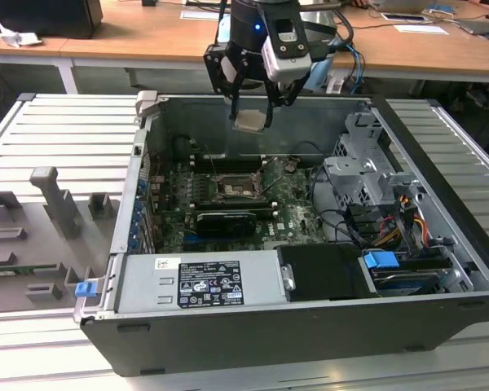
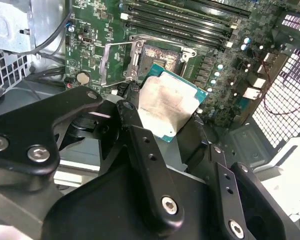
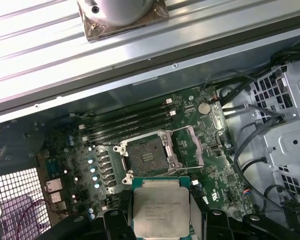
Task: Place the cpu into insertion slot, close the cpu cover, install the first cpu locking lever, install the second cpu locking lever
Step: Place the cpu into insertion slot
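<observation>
Nearest in the exterior view, a grey power supply (image 1: 179,281) and a black shroud (image 1: 318,269) line the front of the open case (image 1: 310,342). Behind them a long black card (image 1: 226,220) lies just beside the insertion slot (image 1: 232,189), and loose cables (image 1: 334,216) trail on the exterior view's right. In the second wrist view we see the cpu cover (image 2: 109,62) standing open beside the bare slot. Farthest back, above the rear wall, the gripper (image 1: 251,116) hangs with its 2 fingers (image 2: 140,145) clamped on the cpu (image 1: 249,122), well apart from the slot.
</observation>
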### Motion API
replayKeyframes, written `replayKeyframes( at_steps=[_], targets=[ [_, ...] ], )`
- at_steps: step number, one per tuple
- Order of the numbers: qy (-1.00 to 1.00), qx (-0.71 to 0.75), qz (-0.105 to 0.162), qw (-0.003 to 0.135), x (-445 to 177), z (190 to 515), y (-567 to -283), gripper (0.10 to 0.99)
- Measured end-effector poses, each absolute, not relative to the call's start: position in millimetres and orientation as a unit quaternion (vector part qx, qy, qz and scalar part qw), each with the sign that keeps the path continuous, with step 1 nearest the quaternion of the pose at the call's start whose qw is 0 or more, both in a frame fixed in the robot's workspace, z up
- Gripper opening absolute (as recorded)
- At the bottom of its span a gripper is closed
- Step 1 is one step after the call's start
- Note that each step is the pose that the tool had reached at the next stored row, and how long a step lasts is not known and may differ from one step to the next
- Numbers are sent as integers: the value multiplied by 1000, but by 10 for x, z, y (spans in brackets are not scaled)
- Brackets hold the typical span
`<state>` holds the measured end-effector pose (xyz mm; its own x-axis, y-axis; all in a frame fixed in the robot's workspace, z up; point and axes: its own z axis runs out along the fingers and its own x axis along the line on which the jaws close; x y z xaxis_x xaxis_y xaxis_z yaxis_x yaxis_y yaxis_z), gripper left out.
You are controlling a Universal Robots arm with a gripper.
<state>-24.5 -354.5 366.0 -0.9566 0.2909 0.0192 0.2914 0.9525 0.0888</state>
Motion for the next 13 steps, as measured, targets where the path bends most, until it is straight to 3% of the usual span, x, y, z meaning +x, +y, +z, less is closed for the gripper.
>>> replayKeyframes(
  at_steps=[13],
  targets=[
    [-982, -186, -45, 1, -246, 3623, -3545, 541]
  ],
)
